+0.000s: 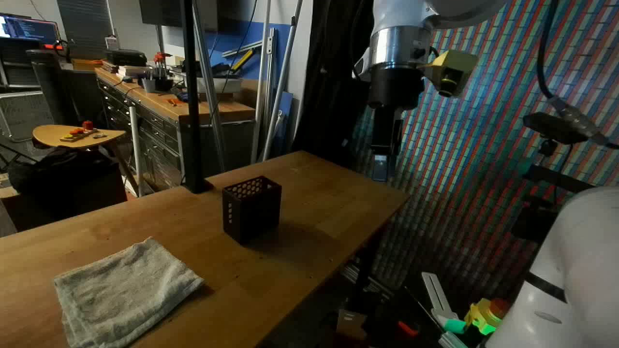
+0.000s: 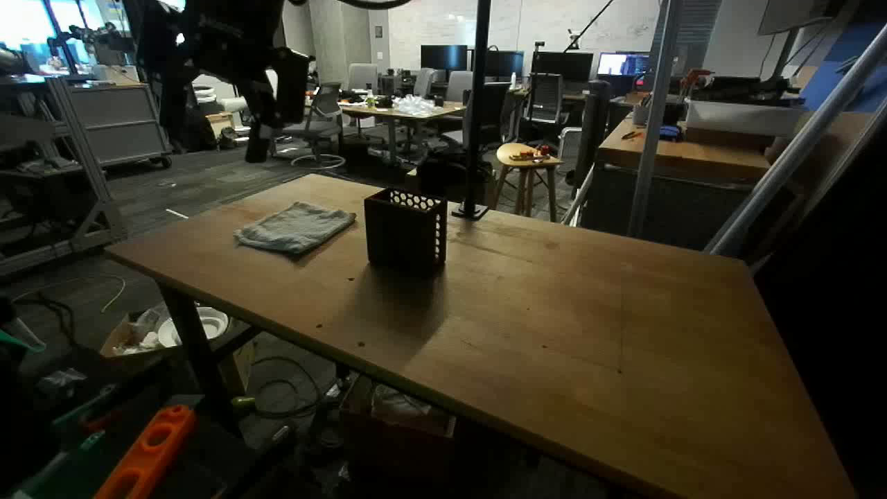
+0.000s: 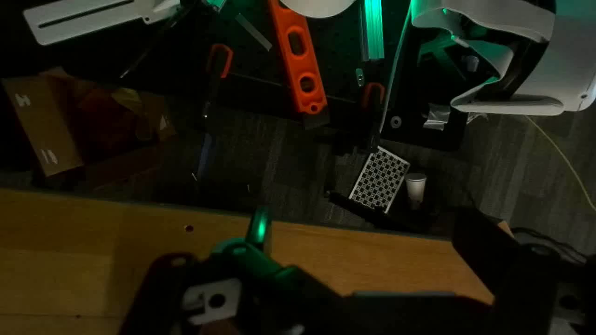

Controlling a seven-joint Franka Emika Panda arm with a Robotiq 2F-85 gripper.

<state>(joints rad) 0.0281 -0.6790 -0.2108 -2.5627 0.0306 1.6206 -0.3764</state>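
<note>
The pincer [image 1: 381,169] hangs high with its fingers spread wide — in the wrist view, the wood of the desk [image 2: 589,339] shows through the gap between them. It is above or just beside one long edge of the desk; the views leave unclear which. Lower than the pincer and well apart from it, a dark holder [image 1: 251,210] stands upright on the desk in both exterior views, open at the top and pierced with hexagonal holes. A grey cloth [image 1: 128,295] lies folded flat near the holder, also below the pincer's level and apart from it. Along the long side away from the pincer, a black post [image 2: 477,138] rises by the edge.

Off the desk and lower than the pincer, the wrist view shows an orange bar [image 3: 305,63] with cut-out slots — and a checkered board [image 3: 381,180] just beside a white cup [image 3: 415,186]. Far from the pincer, beyond the desk, a wooden stool [image 1: 48,131] carries small red and yellow things [image 1: 77,133]; farther off, monitors [image 2: 443,57] stand in a row.
</note>
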